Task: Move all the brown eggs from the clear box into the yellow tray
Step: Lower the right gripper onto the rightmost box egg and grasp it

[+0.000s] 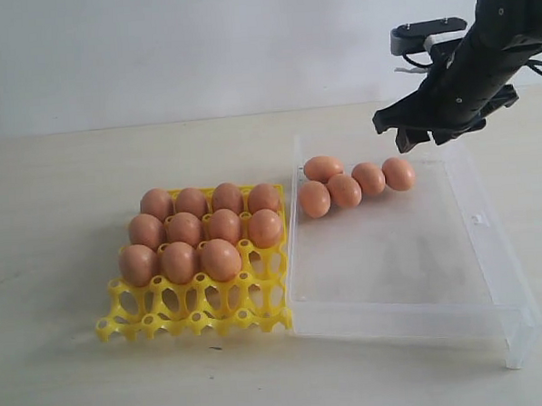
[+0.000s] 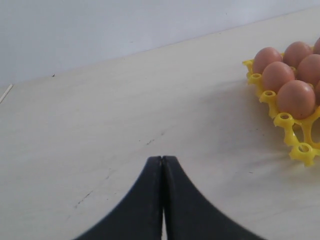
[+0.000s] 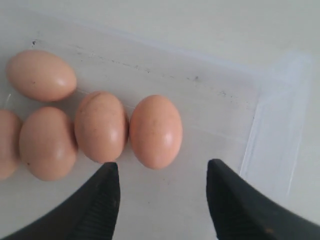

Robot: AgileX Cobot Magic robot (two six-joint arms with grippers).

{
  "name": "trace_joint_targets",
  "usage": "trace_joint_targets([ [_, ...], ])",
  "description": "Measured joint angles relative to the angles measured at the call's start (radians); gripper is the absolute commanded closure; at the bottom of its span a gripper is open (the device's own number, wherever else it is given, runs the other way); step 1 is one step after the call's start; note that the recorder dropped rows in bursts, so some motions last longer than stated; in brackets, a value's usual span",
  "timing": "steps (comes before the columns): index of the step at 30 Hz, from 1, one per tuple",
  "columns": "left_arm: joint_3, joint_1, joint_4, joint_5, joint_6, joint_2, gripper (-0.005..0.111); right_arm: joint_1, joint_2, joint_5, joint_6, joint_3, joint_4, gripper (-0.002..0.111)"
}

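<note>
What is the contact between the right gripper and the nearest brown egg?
Apart. The right wrist view shows bare clear box floor between the open right gripper and that brown egg.

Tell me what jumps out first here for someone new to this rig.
On the left, a yellow tray holds eleven brown eggs, with its front row empty. A clear box sits against its right side, with five more eggs clustered in the far left corner. The open right pincer hovers over the box's far side, just right of that cluster.
</note>
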Motion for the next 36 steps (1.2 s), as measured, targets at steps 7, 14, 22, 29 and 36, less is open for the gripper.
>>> trace_joint_targets([
  [7,0.000,0.000,0.000,0.000,0.000,0.000,0.107,0.000,0.116,0.014,-0.004,-0.090,0.003,0.037],
  [14,0.000,0.000,0.000,0.000,0.000,0.000,0.107,0.000,0.227,0.054,-0.004,-0.237,0.003,0.039],
  [22,0.000,0.000,0.000,0.000,0.000,0.000,0.107,-0.004,0.290,0.072,0.030,-0.310,-0.032,0.042],
  [29,0.000,0.000,0.000,0.000,0.000,0.000,0.107,-0.008,0.314,0.106,0.062,-0.310,-0.037,0.048],
  [36,0.000,0.000,0.000,0.000,0.000,0.000,0.107,-0.008,0.331,0.140,0.062,-0.311,-0.025,0.092],
])
